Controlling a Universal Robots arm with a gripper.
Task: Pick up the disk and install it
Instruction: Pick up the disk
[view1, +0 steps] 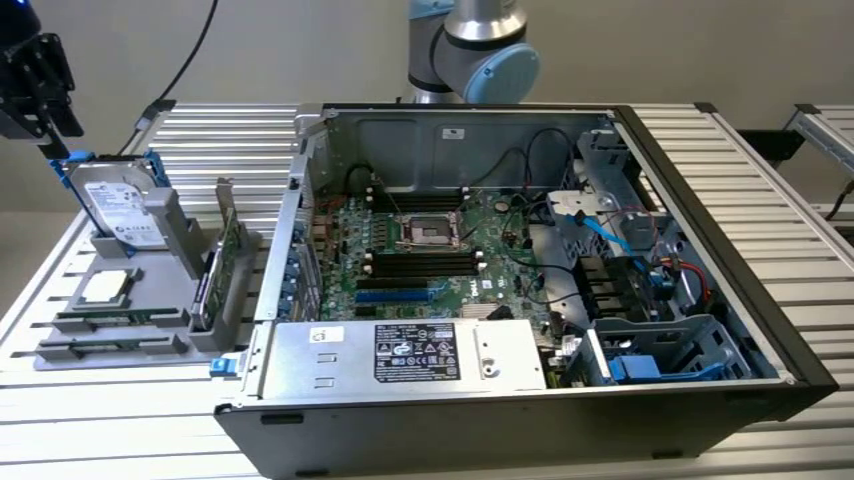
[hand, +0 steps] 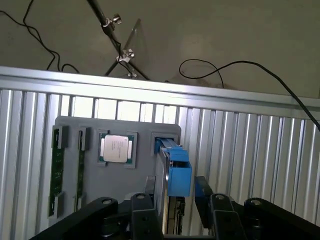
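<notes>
One open computer case (view1: 467, 440) takes up most of the table. Beside it, at the exterior view's left, the grey holder (view1: 180, 225) carries the disk (view1: 118, 205) upright in its slot. You are at the pick-up step: the gripper (hand: 180, 210) hovers at the disk's top edge, fingers (hand: 141, 207) apart, straddling the blue bracket, not clamped. Closing calls for square, centred contact.

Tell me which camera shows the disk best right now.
The exterior view: the disk stands upright in the grey holder at the exterior view's left, its labelled face and blue bracket plain. The wrist view looks down on its top edge and blue bracket, end-on.
</notes>
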